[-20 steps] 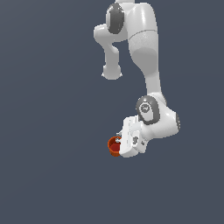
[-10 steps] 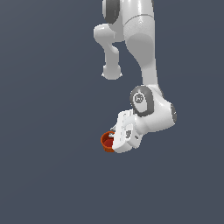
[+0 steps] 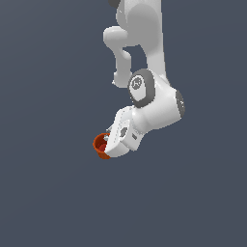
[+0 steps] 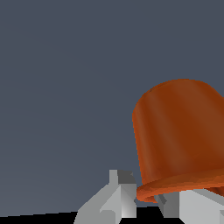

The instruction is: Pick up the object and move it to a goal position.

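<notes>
Only a plain dark slate-grey backdrop [image 3: 43,96] fills both views.

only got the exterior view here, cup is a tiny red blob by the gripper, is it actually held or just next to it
Observer: Held, it seems. In the wrist view a finger sits on either side of the cup rim.
Operator: is the rim facing the wrist camera
Observer: No, the cup's closed base points away from the camera, and its flared rim is at the finger end.
Operator: anything else near it
Observer: The wrist view shows only plain grey background behind the cup. In your view the gripper hides part of the cup.
</notes>
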Robot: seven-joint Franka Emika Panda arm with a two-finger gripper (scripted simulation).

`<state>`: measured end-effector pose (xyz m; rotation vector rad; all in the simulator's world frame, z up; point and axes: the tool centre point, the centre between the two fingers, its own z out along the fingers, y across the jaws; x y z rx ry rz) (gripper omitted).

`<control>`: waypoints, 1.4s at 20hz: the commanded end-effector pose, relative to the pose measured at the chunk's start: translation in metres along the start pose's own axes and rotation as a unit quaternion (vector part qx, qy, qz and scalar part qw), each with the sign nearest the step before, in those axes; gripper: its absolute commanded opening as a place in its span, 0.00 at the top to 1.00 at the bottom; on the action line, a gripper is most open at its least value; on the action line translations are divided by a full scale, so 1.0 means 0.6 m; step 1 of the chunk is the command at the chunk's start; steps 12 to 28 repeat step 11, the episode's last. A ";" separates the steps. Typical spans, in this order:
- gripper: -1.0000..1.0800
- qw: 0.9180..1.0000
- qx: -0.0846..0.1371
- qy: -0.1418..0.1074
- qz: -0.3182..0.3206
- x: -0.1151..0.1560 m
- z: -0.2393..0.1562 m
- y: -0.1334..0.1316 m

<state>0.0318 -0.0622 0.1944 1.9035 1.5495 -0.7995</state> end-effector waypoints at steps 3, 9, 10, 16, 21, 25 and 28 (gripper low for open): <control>1.00 1.000 -0.001 0.000 0.000 -0.057 -0.006 0.005; 1.00 1.000 -0.001 0.000 0.000 -0.088 -0.011 0.010; 1.00 1.000 -0.001 0.000 0.000 -0.089 -0.011 0.011; 1.00 1.000 -0.001 0.000 0.000 -0.089 -0.011 0.011; 1.00 1.000 -0.001 0.000 0.000 -0.089 -0.011 0.011; 1.00 1.000 -0.001 0.000 0.000 -0.089 -0.011 0.011; 1.00 1.000 -0.001 0.000 0.000 -0.089 -0.011 0.011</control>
